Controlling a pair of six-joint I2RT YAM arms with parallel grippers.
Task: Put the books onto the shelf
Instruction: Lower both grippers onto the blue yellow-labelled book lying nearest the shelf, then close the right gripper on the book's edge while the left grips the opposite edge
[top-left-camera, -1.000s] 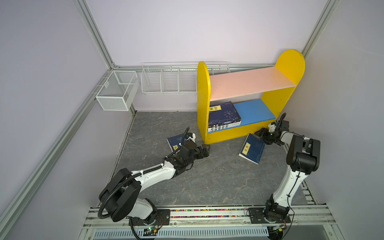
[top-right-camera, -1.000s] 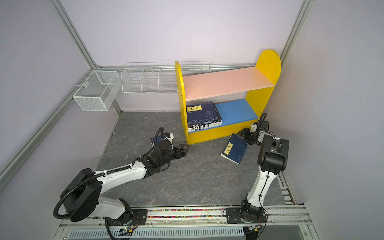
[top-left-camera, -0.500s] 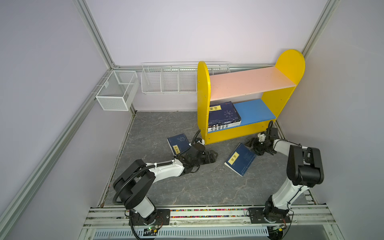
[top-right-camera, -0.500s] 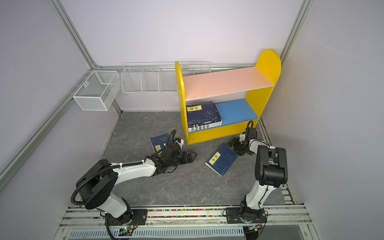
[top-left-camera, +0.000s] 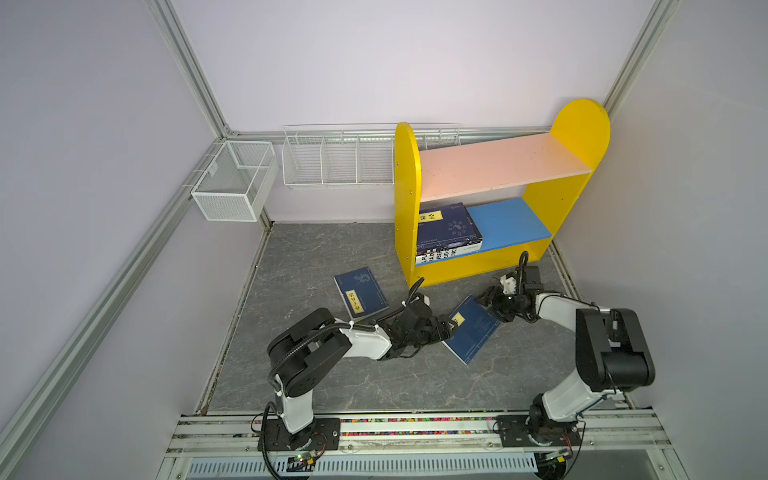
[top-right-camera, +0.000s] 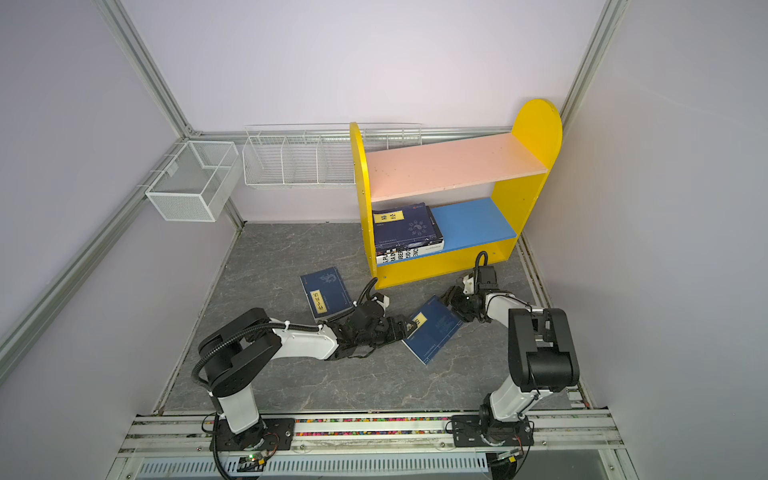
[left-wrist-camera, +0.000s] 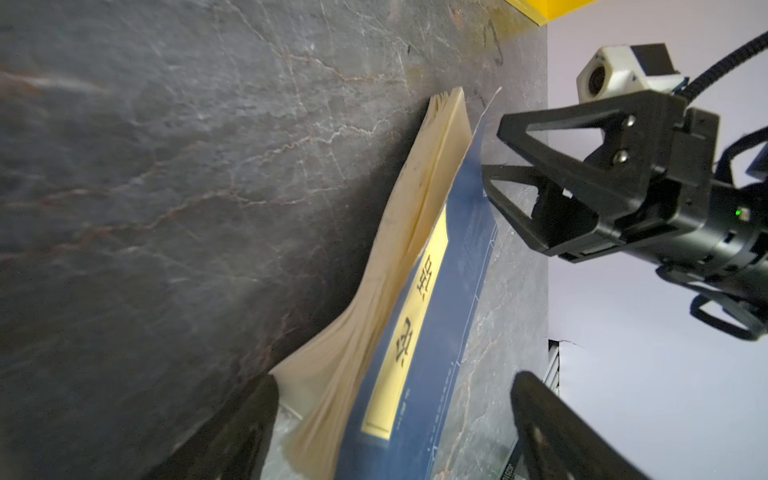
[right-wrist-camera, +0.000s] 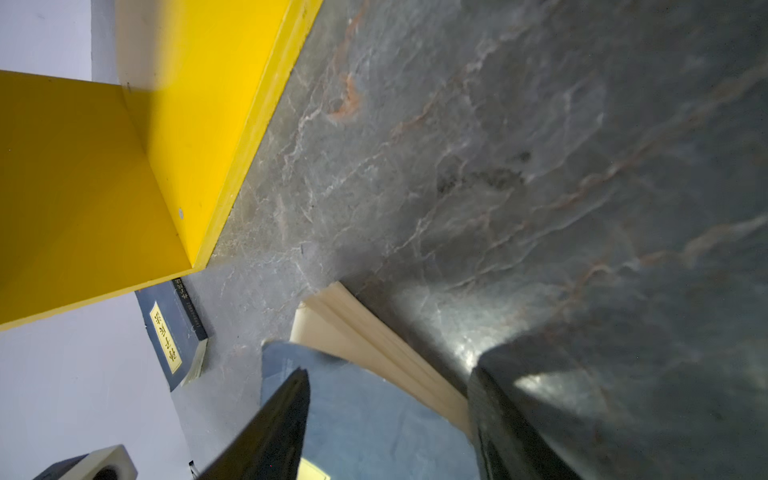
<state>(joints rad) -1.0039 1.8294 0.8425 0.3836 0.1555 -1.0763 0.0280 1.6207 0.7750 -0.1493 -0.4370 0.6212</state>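
**A:** On the blue lower board (top-left-camera: 507, 222) of the yellow-sided two-tier shelf (top-left-camera: 405, 199): flat stack of dark paperbacks (top-left-camera: 446, 230) over a white black-lettered book (top-left-camera: 440, 254). Pink upper board (top-left-camera: 498, 166) bare.

**B:** Left to do?

**A:** Two on the grey stone-look floor (top-left-camera: 332, 249): a thin navy yellow-labelled paperback (top-left-camera: 361, 293) by my left arm, untouched, and a second navy paperback (top-left-camera: 473, 332) between my grippers.

**B:** Grip?

**A:** None yet, I judge. My left gripper (top-left-camera: 446, 327) stands wide, straddling its label end. My right gripper (left-wrist-camera: 495, 148) is part open round the far corner.
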